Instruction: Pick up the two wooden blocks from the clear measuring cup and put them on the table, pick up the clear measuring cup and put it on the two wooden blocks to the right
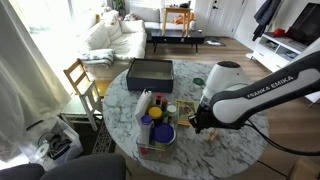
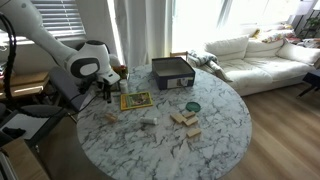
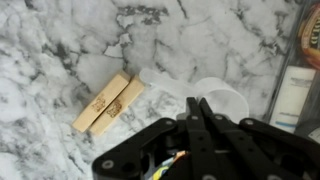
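Note:
In the wrist view two light wooden blocks (image 3: 110,101) lie side by side on the marble table, to the left of my gripper (image 3: 197,103). The clear measuring cup (image 3: 226,96) sits just past the fingertips and is partly hidden by them. The fingers are pressed together with the cup's thin edge between them, as far as I can see. In the exterior views my gripper (image 1: 197,125) (image 2: 105,93) hangs low over the table edge, and the two blocks (image 2: 110,117) lie just below it.
A dark box (image 1: 150,72) (image 2: 172,72) stands at the back of the round table. A tub of bottles (image 1: 155,128), a green lid (image 2: 193,106), a framed card (image 2: 135,100) and more wooden blocks (image 2: 183,120) lie around. The tub of bottles is close on the right.

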`<state>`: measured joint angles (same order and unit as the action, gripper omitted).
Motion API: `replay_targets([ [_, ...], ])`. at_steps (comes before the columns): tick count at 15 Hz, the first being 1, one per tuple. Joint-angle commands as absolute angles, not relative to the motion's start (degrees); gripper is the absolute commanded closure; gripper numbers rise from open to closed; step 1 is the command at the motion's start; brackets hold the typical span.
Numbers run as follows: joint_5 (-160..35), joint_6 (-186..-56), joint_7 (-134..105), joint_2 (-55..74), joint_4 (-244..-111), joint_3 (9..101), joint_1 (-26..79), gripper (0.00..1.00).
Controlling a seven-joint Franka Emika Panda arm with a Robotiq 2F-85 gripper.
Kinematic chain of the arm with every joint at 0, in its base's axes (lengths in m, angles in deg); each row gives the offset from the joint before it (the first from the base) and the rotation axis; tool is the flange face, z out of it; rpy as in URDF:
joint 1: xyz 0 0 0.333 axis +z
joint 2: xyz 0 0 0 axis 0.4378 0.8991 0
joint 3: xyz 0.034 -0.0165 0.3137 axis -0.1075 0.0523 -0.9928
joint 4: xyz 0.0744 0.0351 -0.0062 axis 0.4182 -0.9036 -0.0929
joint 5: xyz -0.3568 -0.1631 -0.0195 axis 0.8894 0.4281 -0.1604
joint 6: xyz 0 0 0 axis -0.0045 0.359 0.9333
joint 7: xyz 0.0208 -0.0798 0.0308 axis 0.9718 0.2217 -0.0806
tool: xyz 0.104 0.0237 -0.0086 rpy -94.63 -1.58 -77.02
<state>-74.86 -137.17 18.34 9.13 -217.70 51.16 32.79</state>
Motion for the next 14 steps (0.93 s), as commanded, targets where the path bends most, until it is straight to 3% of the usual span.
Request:
replay_targets([
  [1, -74.94, -132.69, 19.85, 3.33, -219.72, 53.02, 31.88, 0.99],
  [8, -71.99, -120.64, 26.86, -1.19, -220.76, 55.47, 28.71, 0.99],
  [14, -72.56, -123.68, 25.63, -0.94, -224.07, 54.81, 27.86, 0.99],
])
